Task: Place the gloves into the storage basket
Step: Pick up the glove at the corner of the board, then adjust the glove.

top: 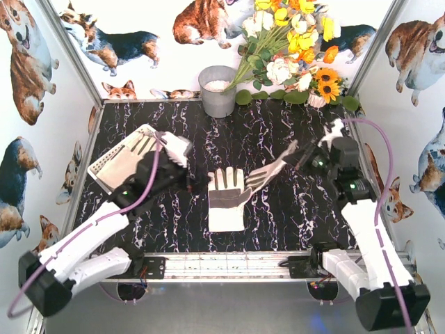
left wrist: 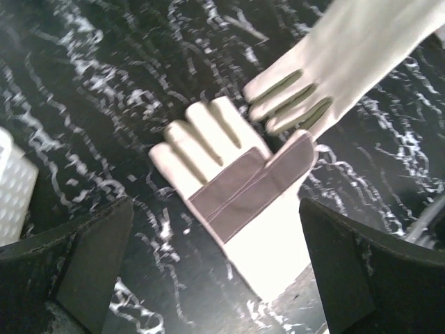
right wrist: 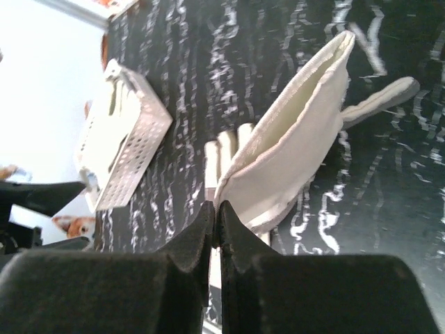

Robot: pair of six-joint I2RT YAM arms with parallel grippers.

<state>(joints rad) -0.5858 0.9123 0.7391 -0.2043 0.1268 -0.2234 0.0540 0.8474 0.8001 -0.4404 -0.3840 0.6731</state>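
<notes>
Black white-veined marble-look table (top: pixel 278 209), corgi-print walls around it. Bunch of yellow, white and orange artificial flowers (top: pixel 292 49) at back right. White slotted plastic storage basket (top: pixel 104 170) at the table's left side, lying at an angle, with one cream glove with grey-olive fingers (top: pixel 142 145) already in it. Grey metal bucket (top: pixel 217 90) at back centre, well apart from the basket.

Second cream fabric glove with a grey-olive palm patch (top: pixel 228 198) lies flat mid-table, palm up, fingers pointing away from me. Third cream glove (right wrist: pixel 299 139) is pinched at the cuff edge in my right gripper (right wrist: pixel 217 209), jaws clamped tight on the fabric. It hangs off the table with its fingers over the flat glove's thumb side; contact between the two, can't tell.

My left gripper (left wrist: pixel 215 209) is spread wide, holding nothing, just on the near-left side of the flat glove.
</notes>
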